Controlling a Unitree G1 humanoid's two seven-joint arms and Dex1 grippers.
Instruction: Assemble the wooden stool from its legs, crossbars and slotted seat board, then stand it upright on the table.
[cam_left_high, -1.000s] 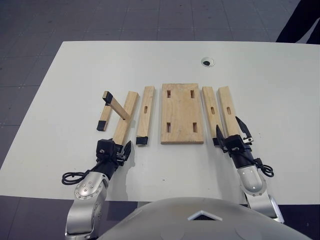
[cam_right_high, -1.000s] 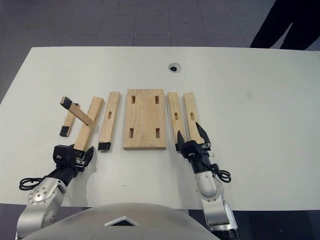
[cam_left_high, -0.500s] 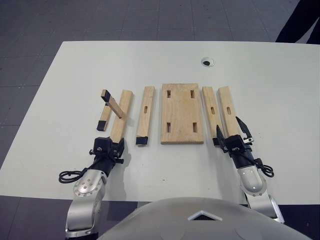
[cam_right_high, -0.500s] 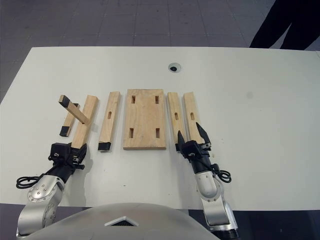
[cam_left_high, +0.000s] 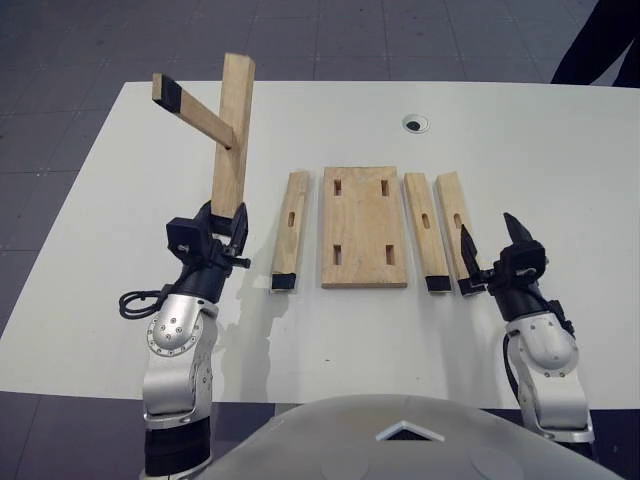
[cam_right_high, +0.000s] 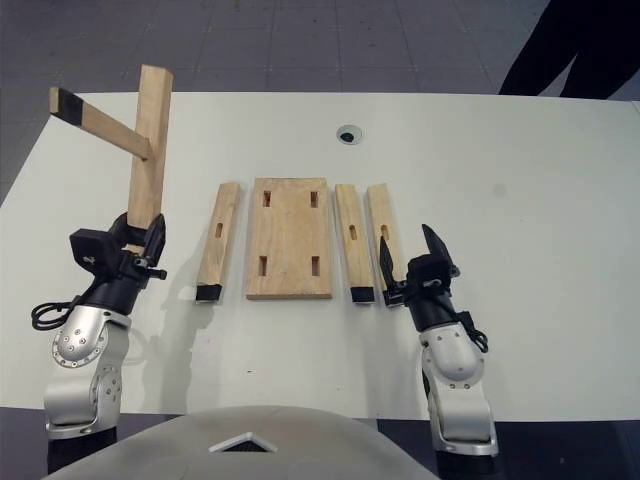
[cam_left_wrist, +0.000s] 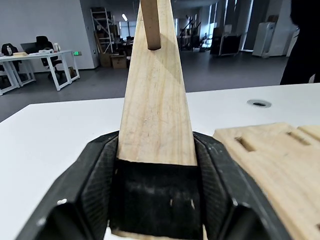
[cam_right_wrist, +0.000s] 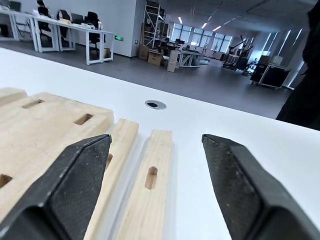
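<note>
My left gripper (cam_left_high: 213, 240) is shut on the lower end of a wooden leg (cam_left_high: 231, 135) and holds it slanting up and away over the table's left side. A crossbar (cam_left_high: 195, 110) with a black tip sticks out of that leg near its middle. The slotted seat board (cam_left_high: 363, 226) lies flat mid-table. One leg (cam_left_high: 290, 228) lies left of the board, two legs (cam_left_high: 424, 230) (cam_left_high: 455, 228) lie right of it. My right gripper (cam_left_high: 494, 258) is open, raised just beyond the near end of the rightmost leg.
A round cable hole (cam_left_high: 415, 123) sits in the white table (cam_left_high: 540, 170) behind the board. Bare tabletop stretches to the far right and along the front edge.
My left gripper has lifted the leg with its crossbar off the table and tilted its far end up. My right gripper has moved right and risen, off the ends of the two right legs.
</note>
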